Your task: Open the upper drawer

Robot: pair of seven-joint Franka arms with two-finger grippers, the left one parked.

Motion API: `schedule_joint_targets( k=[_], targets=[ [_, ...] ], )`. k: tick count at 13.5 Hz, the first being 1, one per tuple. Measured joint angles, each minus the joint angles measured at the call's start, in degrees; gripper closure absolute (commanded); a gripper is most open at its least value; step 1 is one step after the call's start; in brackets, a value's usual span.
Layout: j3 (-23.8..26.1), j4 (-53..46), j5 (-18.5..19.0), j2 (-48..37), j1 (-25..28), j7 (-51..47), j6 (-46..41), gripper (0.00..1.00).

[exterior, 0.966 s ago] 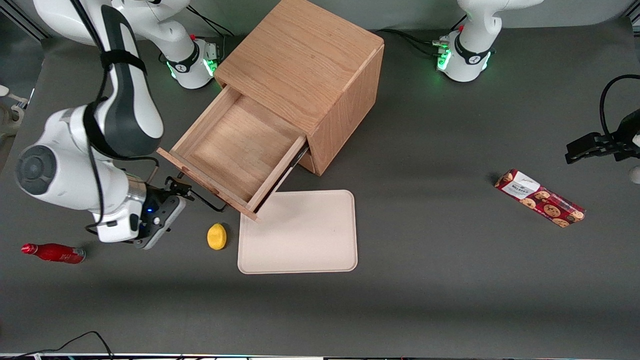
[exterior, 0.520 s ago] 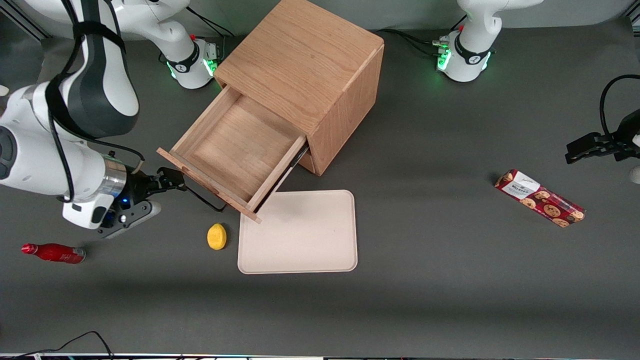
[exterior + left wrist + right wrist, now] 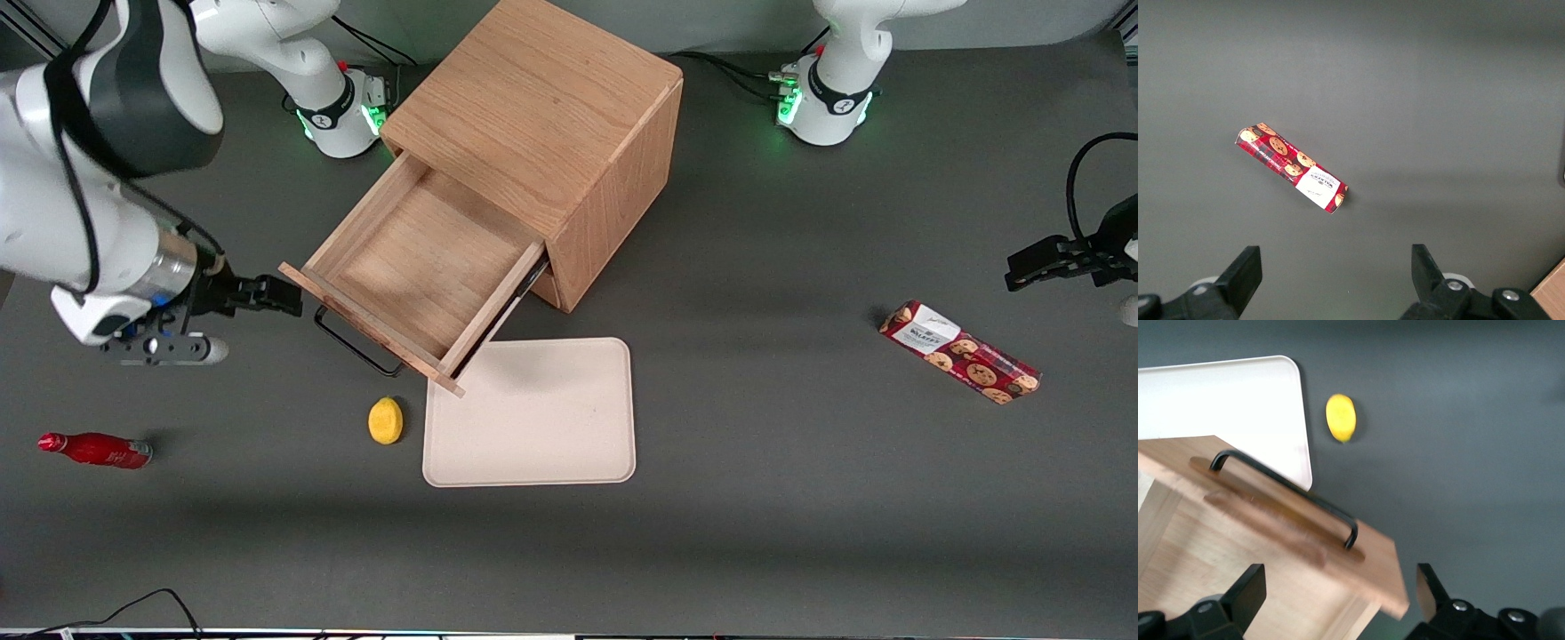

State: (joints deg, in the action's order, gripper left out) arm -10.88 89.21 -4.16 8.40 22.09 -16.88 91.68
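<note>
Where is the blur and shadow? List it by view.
Right wrist view: upper drawer front smeared by motion blur. Front view: crisp, shadow band nearer the camera than the tray; open tool hangs beside the drawer's handle. Left wrist view: even light.

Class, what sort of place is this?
Probably a robotics lab: the gripper hangs open beside the upper drawer, with a tray and lemon on a grey table.

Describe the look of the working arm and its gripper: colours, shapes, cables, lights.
The working arm has rounded glossy white shells with a dark grey joint cover and a silver metal ring at the wrist. Black cables run along its outside. The gripper, beside the upper drawer, is black, with two blocky black fingers spread apart. A white camera module with a small blue light hangs beneath the wrist, and green lights glow on its white base.
</note>
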Motion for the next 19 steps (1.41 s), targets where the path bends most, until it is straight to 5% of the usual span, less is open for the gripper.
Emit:
schedule_joint_targets(
  k=[10,19],
  targets=[
    [2.9,12.7,2.7,-12.4,-15.7,2.5,0.4,0.0],
    [3.0,15.6,4.5,-14.7,-16.3,2.5,6.2,0.0]
  ],
)
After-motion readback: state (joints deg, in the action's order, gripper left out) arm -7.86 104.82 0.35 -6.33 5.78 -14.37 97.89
